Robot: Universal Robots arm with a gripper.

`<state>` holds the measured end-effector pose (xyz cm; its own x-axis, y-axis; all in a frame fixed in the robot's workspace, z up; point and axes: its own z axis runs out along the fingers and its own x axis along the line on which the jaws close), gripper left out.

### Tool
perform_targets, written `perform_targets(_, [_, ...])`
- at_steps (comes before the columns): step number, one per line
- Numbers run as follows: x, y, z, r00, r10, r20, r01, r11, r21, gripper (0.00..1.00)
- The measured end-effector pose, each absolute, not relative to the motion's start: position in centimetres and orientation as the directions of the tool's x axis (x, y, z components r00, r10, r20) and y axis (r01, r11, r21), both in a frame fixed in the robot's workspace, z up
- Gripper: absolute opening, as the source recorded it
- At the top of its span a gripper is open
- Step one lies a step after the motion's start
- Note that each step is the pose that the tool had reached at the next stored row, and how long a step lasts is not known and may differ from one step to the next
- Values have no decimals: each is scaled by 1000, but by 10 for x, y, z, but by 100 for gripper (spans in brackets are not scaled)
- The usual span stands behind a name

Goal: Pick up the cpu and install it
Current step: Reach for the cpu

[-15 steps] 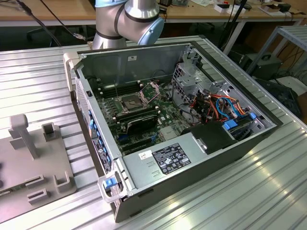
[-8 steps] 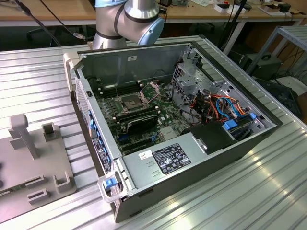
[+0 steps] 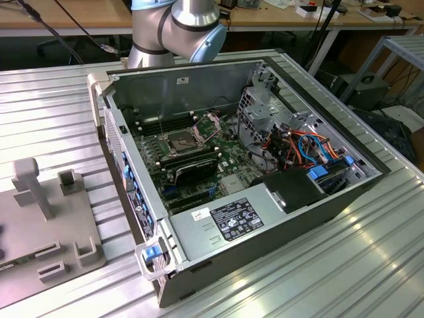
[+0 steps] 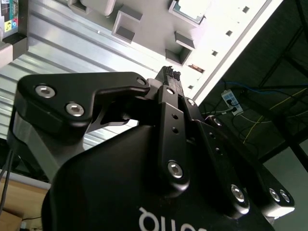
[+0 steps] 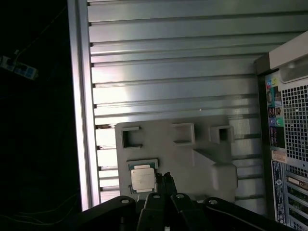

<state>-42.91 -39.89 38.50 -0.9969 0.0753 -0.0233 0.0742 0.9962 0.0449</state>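
- Cpu [image 5: 143, 179], small flat square silver-grey chip, lying in grey moulded holder plate [image 5: 207, 166].
- Black gripper [image 5: 166, 178] hanging above, pointing down, fingertips pressing together, gripping nothing.

In the second wrist view the cpu [image 4: 191, 6] is cut off by the picture's edge, and part of the grey fixture plate [image 4: 151, 31] is hidden behind the gripper [image 4: 169, 72]. In the exterior view that plate is cut off at the exterior view's left edge, and the arm [image 3: 179, 26] at the upper edge.
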Motion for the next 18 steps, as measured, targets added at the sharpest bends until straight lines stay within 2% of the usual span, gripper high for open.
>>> perform_targets(18, [-434, -406, 383, -997, 75, -23, 74, 996, 44, 11])
